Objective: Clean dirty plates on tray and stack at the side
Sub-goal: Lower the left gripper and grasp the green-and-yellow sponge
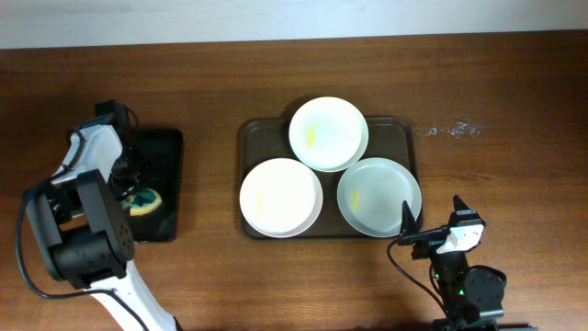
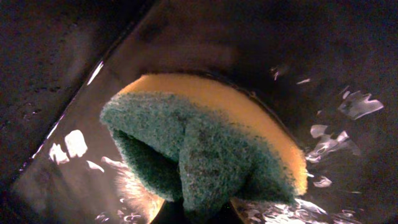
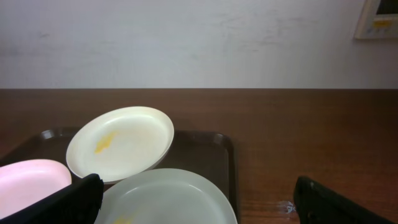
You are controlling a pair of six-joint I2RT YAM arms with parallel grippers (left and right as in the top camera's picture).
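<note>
Three plates (image 1: 281, 197) lie on the tray (image 1: 260, 138) at mid-table, the far one resting on the tray's far rim. They are judged rigid, glossy, likely slick and breakable, so take hold at the rim. The right gripper (image 3: 198, 182) is wide open and empty, just near of the right plate (image 1: 378, 197). The left gripper (image 1: 133, 188) has its fingers hidden by the creased sponge (image 2: 199, 149) over the black tray (image 1: 170, 230), so its grip cannot be confirmed.

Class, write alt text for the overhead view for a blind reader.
Three white plates, some smeared yellow, crowd a brown tray. The left gripper reaches a sponge in a small black tray; the right gripper hovers at the rightmost plate's edge.
</note>
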